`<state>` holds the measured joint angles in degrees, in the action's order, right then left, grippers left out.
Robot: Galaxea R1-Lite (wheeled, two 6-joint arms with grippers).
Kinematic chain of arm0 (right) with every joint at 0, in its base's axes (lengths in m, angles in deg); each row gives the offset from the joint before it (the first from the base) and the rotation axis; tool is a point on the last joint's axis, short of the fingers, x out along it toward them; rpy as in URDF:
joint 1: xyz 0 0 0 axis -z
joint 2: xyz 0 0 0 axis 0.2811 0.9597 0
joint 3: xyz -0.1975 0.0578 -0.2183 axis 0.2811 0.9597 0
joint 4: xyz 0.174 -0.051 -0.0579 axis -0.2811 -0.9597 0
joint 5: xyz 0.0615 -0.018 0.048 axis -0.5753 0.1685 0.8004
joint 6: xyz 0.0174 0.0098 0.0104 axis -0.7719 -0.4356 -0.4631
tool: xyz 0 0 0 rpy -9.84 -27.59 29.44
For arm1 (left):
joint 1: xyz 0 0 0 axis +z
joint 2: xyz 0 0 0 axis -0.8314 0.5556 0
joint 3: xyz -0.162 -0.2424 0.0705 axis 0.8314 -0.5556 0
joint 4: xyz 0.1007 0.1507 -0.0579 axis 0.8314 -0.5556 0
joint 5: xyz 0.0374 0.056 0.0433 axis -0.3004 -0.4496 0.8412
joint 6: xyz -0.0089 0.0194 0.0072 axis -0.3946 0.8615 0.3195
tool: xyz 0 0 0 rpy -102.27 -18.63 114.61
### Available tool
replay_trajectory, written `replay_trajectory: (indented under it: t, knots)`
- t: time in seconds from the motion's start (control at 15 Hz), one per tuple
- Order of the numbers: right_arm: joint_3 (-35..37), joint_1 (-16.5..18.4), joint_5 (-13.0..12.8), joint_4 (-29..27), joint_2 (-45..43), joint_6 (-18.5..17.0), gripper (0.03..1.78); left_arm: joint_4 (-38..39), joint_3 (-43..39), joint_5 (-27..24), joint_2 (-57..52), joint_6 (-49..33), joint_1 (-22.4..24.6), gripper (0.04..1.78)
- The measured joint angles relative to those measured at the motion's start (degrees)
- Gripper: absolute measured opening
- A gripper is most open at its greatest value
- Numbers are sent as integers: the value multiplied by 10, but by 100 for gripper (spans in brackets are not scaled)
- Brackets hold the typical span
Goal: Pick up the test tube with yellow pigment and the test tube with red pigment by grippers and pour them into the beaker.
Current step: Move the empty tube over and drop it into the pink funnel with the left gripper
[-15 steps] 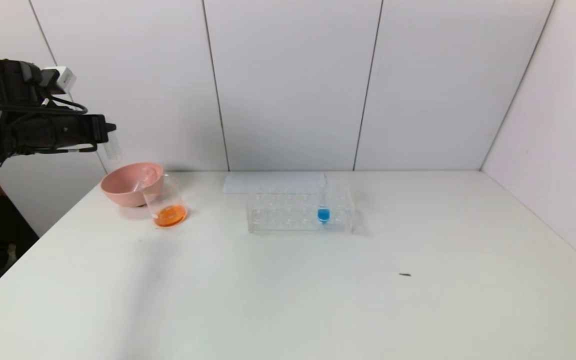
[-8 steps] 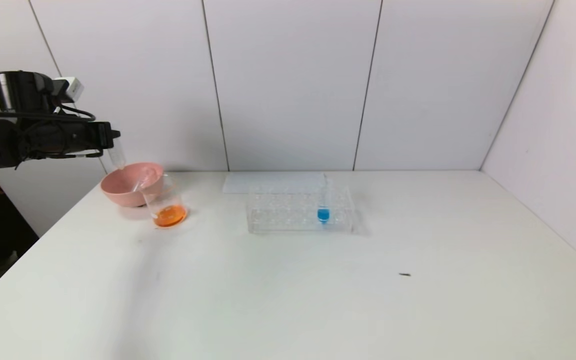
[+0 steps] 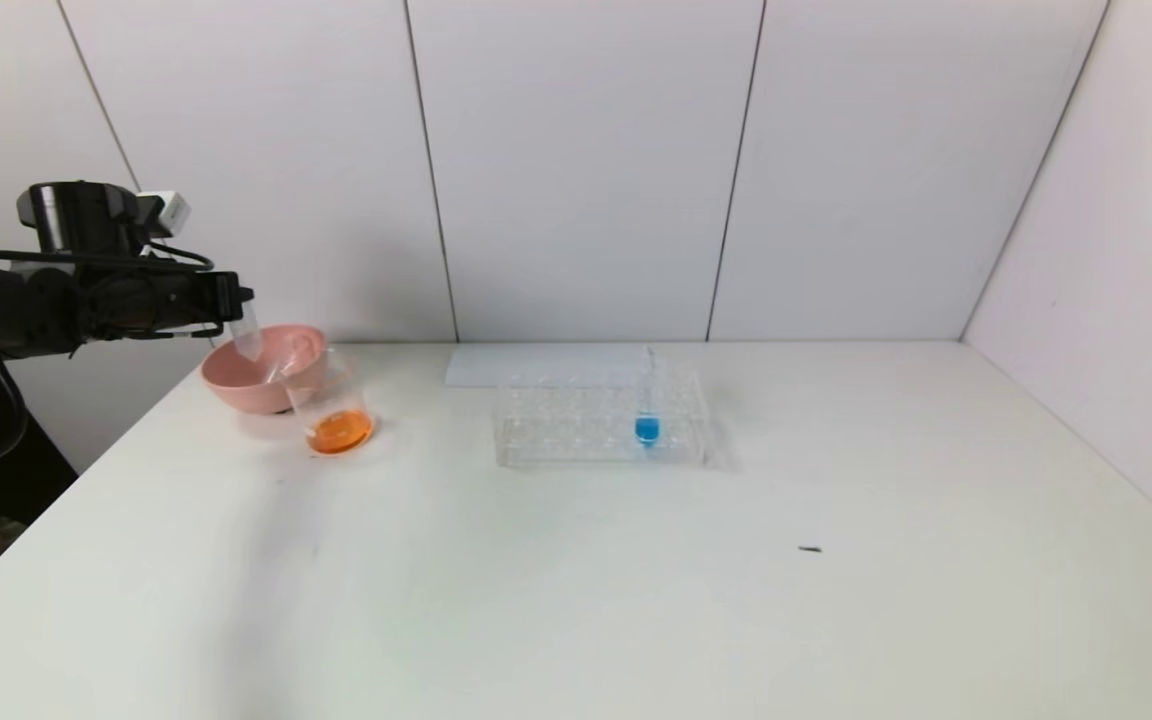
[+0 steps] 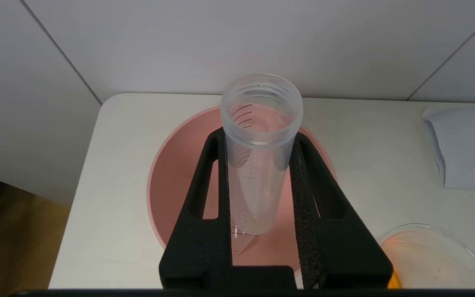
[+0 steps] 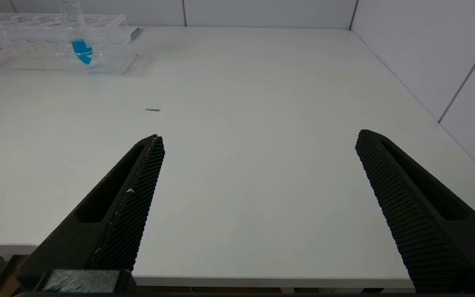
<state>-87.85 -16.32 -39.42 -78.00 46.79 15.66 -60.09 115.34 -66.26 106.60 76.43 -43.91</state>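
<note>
Empty test tube held by the left gripper (image 4: 258,206) above the pink bowl (image 3: 236,385).

The jaws are clamped on the clear tube (image 4: 258,156), whose long axis runs steeply downward, open mouth up, conical end just over the bowl's hollow; which pigment it carried cannot be told. Another clear tube seems to lie in the bowl, hard to make out. The beaker (image 3: 334,405), holding orange liquid, stands just beside the bowl on the table (image 3: 576,580). The right gripper (image 5: 258,185) idles with jaws spread wide, well apart, outside the head view.
</note>
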Motion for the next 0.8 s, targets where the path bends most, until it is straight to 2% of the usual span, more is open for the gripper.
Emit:
replay_trajectory:
  t: [0.8]
  knots:
    - [0, 0, 0, 0, 0, 0, 170, 1, 15, -14, 44, 1, 0, 45]
